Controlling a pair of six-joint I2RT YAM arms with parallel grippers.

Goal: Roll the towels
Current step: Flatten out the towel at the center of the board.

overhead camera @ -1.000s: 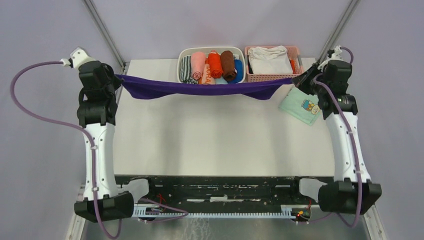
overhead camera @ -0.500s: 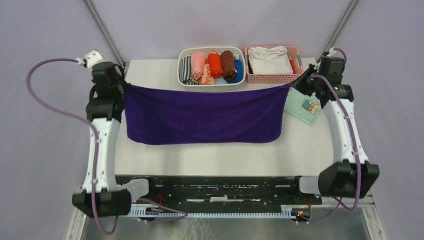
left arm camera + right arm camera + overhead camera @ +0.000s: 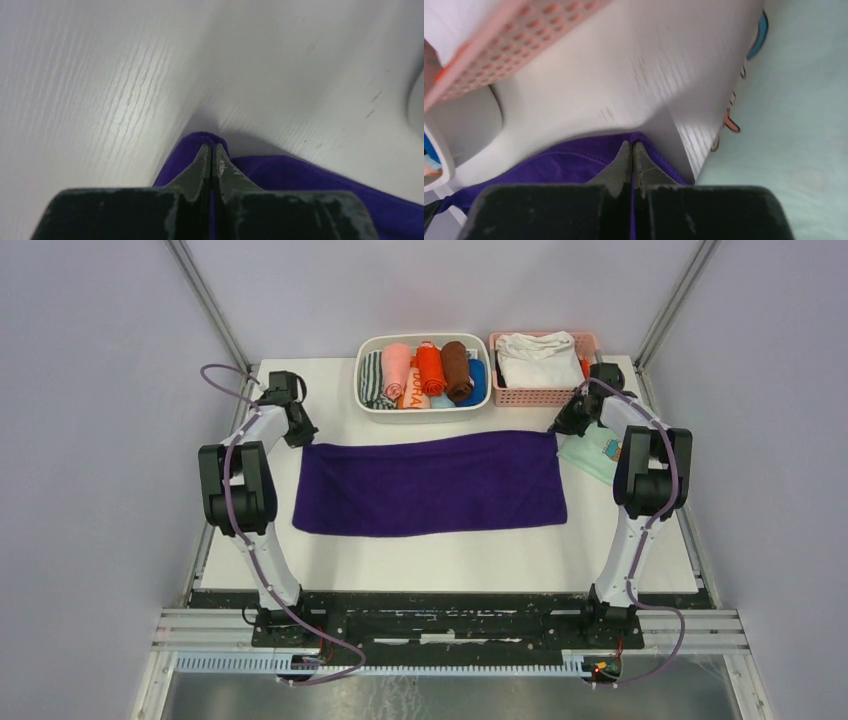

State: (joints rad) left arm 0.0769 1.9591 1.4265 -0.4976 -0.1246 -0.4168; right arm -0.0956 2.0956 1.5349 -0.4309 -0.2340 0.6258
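Purple towel (image 3: pixel 430 485) is spread flat on the worktop (image 3: pixel 450 550) between the left claw (image 3: pixel 300 437) and right claw (image 3: pixel 562 426), each clenched on a far corner. Corners should be released only once wrinkles are pulled out.

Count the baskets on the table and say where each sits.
2. The white basket sits at the far edge of the table; the pink basket stands just right of it.
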